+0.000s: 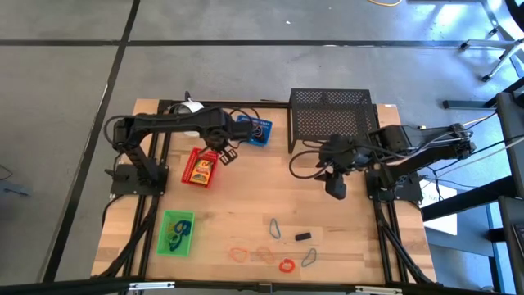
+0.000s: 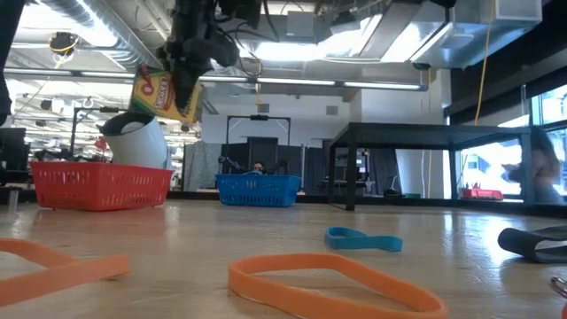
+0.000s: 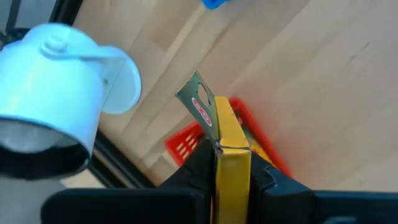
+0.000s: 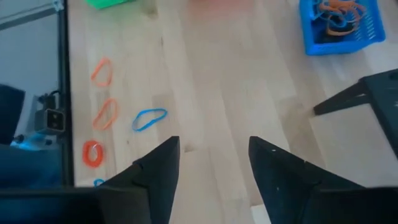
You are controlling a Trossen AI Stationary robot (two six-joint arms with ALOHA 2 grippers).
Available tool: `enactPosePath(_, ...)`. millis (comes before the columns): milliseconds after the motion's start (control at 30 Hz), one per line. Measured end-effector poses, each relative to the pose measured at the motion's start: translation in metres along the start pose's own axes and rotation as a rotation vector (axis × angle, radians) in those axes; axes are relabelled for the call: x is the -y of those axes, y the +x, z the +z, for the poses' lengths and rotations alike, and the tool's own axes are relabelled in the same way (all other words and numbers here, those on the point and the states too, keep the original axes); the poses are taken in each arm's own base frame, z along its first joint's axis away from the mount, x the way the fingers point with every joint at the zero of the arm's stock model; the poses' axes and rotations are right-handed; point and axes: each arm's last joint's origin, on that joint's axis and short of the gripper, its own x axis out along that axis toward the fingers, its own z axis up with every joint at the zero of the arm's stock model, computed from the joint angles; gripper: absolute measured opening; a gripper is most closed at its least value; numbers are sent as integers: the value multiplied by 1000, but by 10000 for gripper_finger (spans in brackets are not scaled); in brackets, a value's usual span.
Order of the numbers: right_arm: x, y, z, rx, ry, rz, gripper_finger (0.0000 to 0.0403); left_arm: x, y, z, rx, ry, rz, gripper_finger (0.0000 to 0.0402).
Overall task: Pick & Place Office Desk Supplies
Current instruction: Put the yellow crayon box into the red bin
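My left claw is clamped on the small yellow box, one finger on each broad face. In the low view the box hangs well above the table, tilted, and its front reads "Crayola" in part; I cannot make out the rest of the print. From above, the left claw sits just beside the red tray, between it and the blue tray, which holds band loops. The white cup-like object stands near the table's back left corner, close to the black frame rail.

My right claw hovers with its fingers apart and nothing between them, over bare wood in front of the black mesh rack. In the high view it is well apart from everything loose.

The green tray sits near the front left edge. Along the front edge lie orange loops, a red loop, two blue loops and a small black clip. The table's middle, between the trays and that row, is open wood.
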Motion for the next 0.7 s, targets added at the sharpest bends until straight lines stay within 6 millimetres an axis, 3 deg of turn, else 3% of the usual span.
enactPosePath(200, -1, -1, -1, 45, 28, -89, 189, -4, -18, -17, 45, -10, -23, 29)
enactPosePath(367, -5, -1, -3, 36, 8, -76, 189, -18, -33, -40, 137, -128, -59, 29)
enactPosePath(500, -8, -2, -5, 34, -4, -67, 189, -24, -20, -68, 163, -273, -101, 29)
enactPosePath(700, -9, -2, -5, 49, -19, -94, 190, -16, 17, -86, 221, -460, -196, 29)
